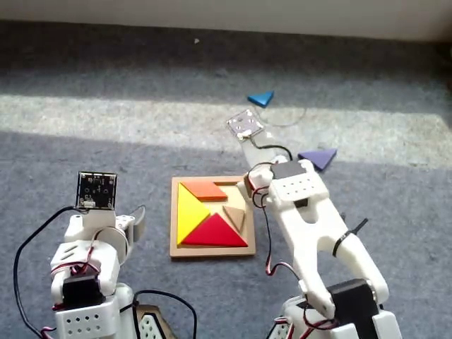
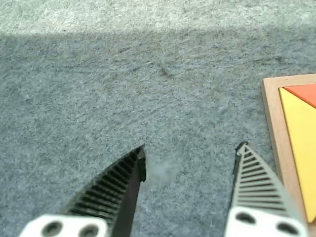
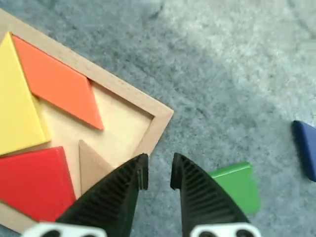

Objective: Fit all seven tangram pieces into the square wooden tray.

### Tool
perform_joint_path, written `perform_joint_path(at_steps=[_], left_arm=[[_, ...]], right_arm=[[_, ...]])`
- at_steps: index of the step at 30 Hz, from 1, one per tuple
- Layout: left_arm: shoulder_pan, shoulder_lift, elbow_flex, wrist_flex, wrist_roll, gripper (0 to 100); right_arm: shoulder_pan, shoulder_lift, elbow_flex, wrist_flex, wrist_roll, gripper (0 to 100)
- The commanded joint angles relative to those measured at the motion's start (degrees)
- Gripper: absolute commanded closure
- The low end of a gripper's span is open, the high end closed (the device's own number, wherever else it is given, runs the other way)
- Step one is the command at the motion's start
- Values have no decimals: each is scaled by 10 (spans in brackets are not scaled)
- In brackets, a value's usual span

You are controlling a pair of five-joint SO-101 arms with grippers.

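While my right gripper [image 3: 158, 170] hovers at the tray [image 3: 160, 118] corner, barely apart, my left gripper [image 2: 190, 163] gapes wide. Green piece [image 3: 237, 185] lies nearby.

Sunlight bands the far carpet [image 1: 106, 113] (soft-edged shadow); nearer parts lie shaded.

In the tray [image 1: 212, 252], the first large triangle [image 1: 187, 215] lies along its left side, the second large triangle [image 1: 214, 233] along its near side, the parallelogram [image 1: 205, 189] along its far side and the small triangle [image 1: 235, 215] at its right. A loose piece [image 3: 237, 185] lies just outside the tray's far right corner. The nearer triangle [image 1: 319, 157] lies behind and right of the tray, the farther triangle [image 1: 261, 99] beyond.
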Motion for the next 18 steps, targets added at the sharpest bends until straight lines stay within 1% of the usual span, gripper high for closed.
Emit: perform_joint_path(at_steps=[1,5,7,10,14,15,18], left_arm=[[-7,-7,-9,-5,4,709],[-7,-7,-9,-5,4,709],[-7,-7,-7,-5,4,709],[-7,-7,-7,-5,4,709],[-7,-7,-5,-5,4,709],[-7,-7,-5,-5,4,709],[-7,-7,-4,-5,4,709]], right_arm=[[-9,-130,-22,48,4,926],[-13,-219,-18,116,-5,926],[-13,-238,7,117,-48,925],[-29,-238,47,85,-95,897],[-70,-231,87,41,-102,763],[-80,-228,96,25,-100,744],[-99,-217,125,-28,-98,739]])
